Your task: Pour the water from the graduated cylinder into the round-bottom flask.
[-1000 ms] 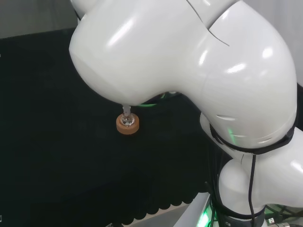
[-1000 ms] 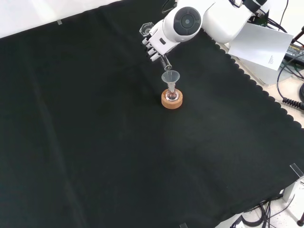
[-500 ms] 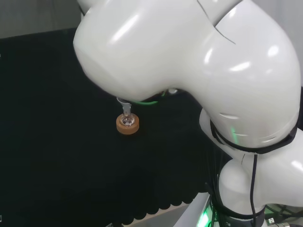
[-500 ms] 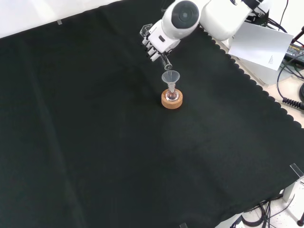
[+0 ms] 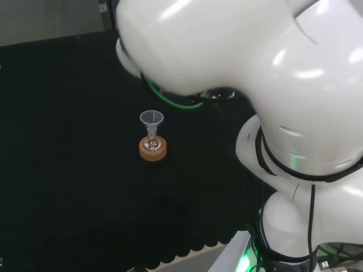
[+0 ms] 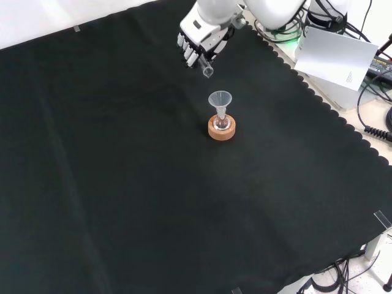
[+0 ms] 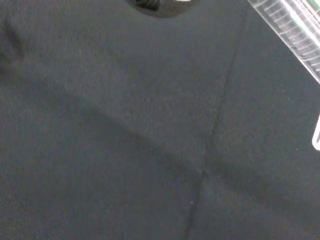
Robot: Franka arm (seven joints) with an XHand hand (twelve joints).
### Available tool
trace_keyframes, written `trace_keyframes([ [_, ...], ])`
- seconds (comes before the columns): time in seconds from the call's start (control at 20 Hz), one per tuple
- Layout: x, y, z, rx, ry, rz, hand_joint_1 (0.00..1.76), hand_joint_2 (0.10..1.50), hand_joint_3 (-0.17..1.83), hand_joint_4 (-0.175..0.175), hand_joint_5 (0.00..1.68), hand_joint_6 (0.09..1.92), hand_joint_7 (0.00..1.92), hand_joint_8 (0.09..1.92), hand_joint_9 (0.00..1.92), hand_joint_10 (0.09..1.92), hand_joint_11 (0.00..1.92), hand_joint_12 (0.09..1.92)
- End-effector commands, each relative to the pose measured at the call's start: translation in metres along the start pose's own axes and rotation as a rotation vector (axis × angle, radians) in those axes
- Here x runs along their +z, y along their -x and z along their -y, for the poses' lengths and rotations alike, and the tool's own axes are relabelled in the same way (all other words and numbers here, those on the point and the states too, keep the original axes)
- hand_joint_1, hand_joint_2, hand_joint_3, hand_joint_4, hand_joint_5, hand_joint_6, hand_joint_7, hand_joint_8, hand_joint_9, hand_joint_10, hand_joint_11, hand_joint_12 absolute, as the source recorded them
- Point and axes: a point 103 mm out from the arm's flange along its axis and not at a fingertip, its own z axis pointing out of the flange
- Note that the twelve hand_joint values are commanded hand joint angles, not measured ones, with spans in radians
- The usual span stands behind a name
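Observation:
A small round-bottom flask [image 6: 222, 123] sits in a cork ring stand [image 6: 221, 130] near the middle of the cloth, with a clear funnel [image 6: 220, 100] in its neck. The head view shows the same flask [image 5: 152, 144], ring [image 5: 152, 151] and funnel [image 5: 151, 119]. In the front view the hand [image 6: 197, 41] is above and to the left of the funnel, its fingers curled round a clear graduated cylinder [image 6: 204, 66]. The cylinder is tilted, mouth pointing down toward the funnel but well apart from it. The wrist view shows a marked stretch of the cylinder [image 7: 292, 31] over bare cloth.
The black cloth [image 6: 122, 184] has a scalloped edge on the right in the front view. A white sheet of paper [image 6: 337, 58] and cables lie beyond that edge. The arm's white links [image 5: 255, 85] take up the right of the head view.
The hand with the cylinder has lifted up and away from the funnel. In the head view the arm's link has risen, uncovering the funnel.

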Motion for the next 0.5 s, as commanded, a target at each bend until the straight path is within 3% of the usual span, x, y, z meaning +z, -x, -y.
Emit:
trace_keyframes([
  [0.05,0.0061,0.0018,-0.0001,-0.016,0.128,-0.269,1.25,1.06,0.00,0.022,1.07,0.96,1.17,0.67,1.48,0.09,1.23,0.70],
  [0.5,0.0117,0.0077,-0.0099,-0.014,0.188,-0.420,1.25,1.06,0.00,0.022,1.07,0.96,1.16,0.67,1.48,0.09,1.23,0.70],
])
